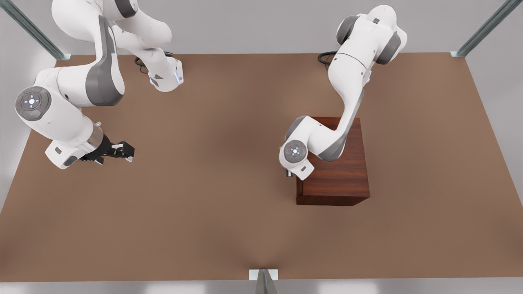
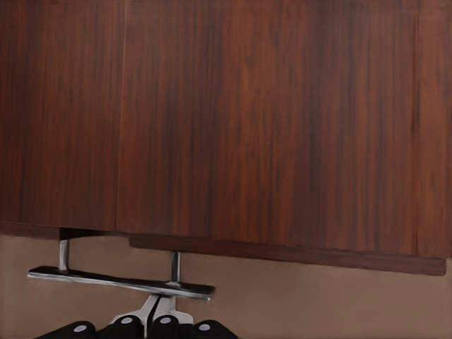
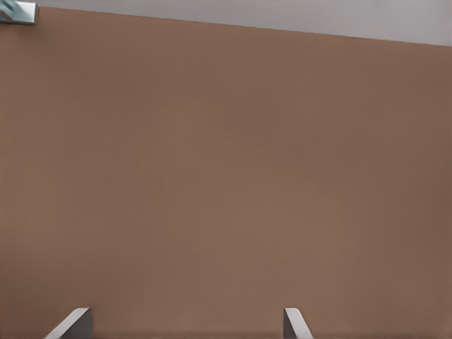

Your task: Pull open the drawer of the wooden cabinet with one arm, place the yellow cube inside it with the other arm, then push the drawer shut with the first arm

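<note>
Front view: wooden cabinet (image 1: 339, 171) right of centre, my left gripper (image 1: 291, 173) at its left face, by the drawer (image 2: 268, 127) handle (image 2: 120, 280); finger state indiscernible. My right gripper (image 1: 122, 152) hovers at frame left, fingers (image 3: 70, 323) spread, empty.

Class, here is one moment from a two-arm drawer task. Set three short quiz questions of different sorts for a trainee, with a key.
1. True or false: the right hand is at the silver bar handle.
2. Multiple choice: which hand is at the wooden cabinet, close to its handle? A) the left hand B) the right hand C) both
3. Fill in: the right hand hangs over the bare brown table at the front view's left, its fingers ____.

Key: 1 false; 2 A; 3 open.
</note>
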Motion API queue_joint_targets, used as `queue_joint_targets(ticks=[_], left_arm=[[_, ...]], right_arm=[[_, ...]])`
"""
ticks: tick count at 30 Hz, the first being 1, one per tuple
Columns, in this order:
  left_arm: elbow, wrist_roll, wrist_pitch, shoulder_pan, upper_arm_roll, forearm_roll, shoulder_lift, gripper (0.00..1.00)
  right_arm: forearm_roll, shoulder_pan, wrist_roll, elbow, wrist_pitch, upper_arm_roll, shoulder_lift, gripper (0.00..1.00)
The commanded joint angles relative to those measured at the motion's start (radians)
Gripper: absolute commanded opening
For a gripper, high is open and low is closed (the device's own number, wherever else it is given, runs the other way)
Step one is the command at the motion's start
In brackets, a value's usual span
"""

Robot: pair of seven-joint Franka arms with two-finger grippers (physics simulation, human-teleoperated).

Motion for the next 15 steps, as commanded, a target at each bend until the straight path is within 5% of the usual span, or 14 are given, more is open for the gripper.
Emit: queue_joint_targets(ticks=[1, 8, 10, 13, 15], left_arm=[[0.0, 0.055, -0.027, 0.006, 0.001, 0.002, -0.002, 0.21], [0.002, 0.061, -0.041, 0.008, -0.001, -0.001, -0.015, 0.21], [0.013, 0.024, -0.043, -0.015, -0.014, -0.021, -0.046, 1.0], [0.016, 0.083, -0.087, -0.023, -0.042, -0.038, -0.146, 1.0], [0.016, 0.656, -0.182, 0.05, -0.034, -0.046, -0.209, 1.0]], right_arm=[[0.0, 0.005, -0.004, 0.001, -0.001, 0.0, -0.001, 1.0], [-0.003, 0.002, -0.004, 0.001, -0.001, 0.0, -0.001, 1.0], [-0.003, 0.003, -0.004, 0.001, -0.001, 0.0, -0.001, 1.0], [-0.003, 0.005, -0.004, 0.001, -0.001, 0.0, -0.001, 1.0], [-0.003, 0.006, -0.004, 0.001, -0.001, 0.0, -0.001, 1.0]])
